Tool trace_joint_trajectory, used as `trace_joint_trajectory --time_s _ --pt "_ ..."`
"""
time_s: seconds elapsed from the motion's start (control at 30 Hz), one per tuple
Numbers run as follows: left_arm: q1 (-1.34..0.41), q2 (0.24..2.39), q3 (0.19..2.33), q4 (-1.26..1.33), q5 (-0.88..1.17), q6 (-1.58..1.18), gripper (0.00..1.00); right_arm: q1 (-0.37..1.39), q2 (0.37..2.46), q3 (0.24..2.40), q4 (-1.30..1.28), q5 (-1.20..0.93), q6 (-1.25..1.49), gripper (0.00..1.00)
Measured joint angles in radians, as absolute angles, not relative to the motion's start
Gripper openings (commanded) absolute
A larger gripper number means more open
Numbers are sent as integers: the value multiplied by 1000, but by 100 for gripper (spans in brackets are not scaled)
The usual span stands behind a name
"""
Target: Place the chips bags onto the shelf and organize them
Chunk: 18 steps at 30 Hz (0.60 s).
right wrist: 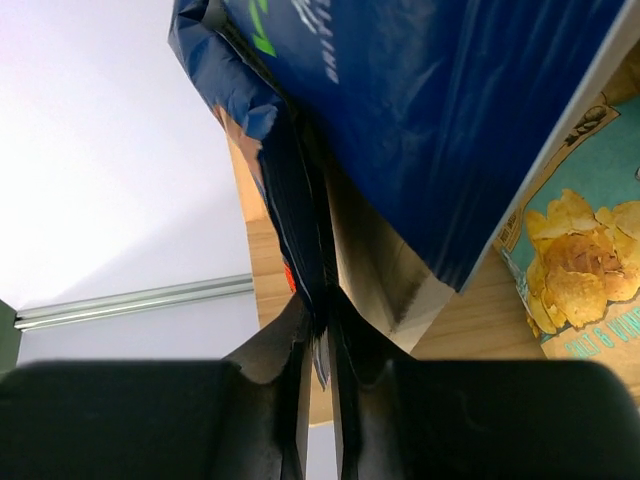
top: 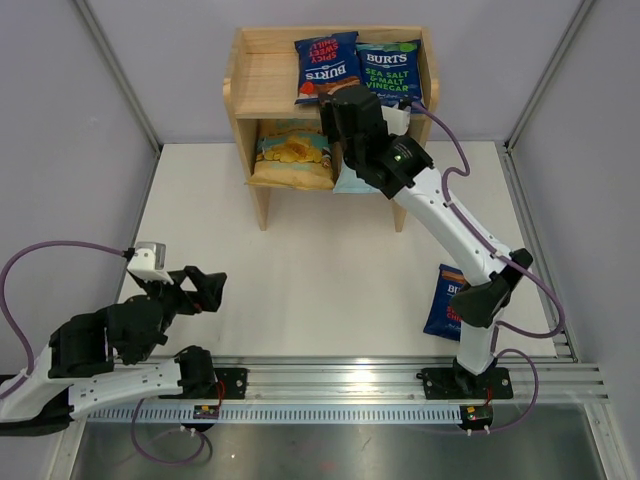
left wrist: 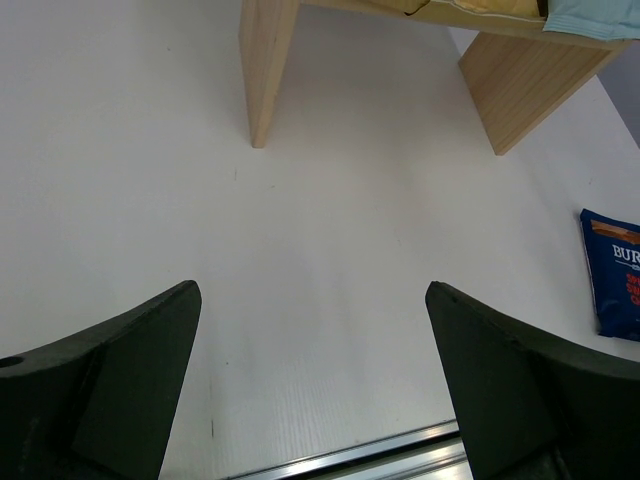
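The wooden shelf (top: 262, 80) stands at the back. Two dark blue BURTS bags lie on its upper tier: a chilli one (top: 322, 62) and a sea salt one (top: 388, 72). My right gripper (top: 340, 102) is shut on the chilli bag's near edge (right wrist: 300, 230), beside the sea salt bag (right wrist: 430, 110). The yellow-and-teal bag (top: 292, 152) lies on the lower tier, also in the right wrist view (right wrist: 575, 250). The pale blue bag (top: 350, 181) is beside it, mostly hidden by the arm. A third BURTS bag (top: 446, 300) lies on the table. My left gripper (top: 205, 290) is open and empty.
The left wrist view shows the shelf's side panels (left wrist: 265, 70), the pale blue bag's edge (left wrist: 590, 18) and the third BURTS bag (left wrist: 612, 275) at the far right. A metal rail (top: 400, 375) runs along the table's near edge.
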<state>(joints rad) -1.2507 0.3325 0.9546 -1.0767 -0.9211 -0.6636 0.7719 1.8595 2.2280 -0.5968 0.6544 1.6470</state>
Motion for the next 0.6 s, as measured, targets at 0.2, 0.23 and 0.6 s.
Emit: trace_joint_trajectory --time_s 0.2,0.23,0.6 --pt "-1251 316 955 -1076 -921 -664 99 773 1890 2247 -596 655 1647 46" --pt "-1251 316 955 -1076 -921 -664 99 774 1890 2249 -587 658 1645 49" --pt "-1251 315 955 -1077 -922 -672 99 786 1759 2116 -559 655 1597 68"
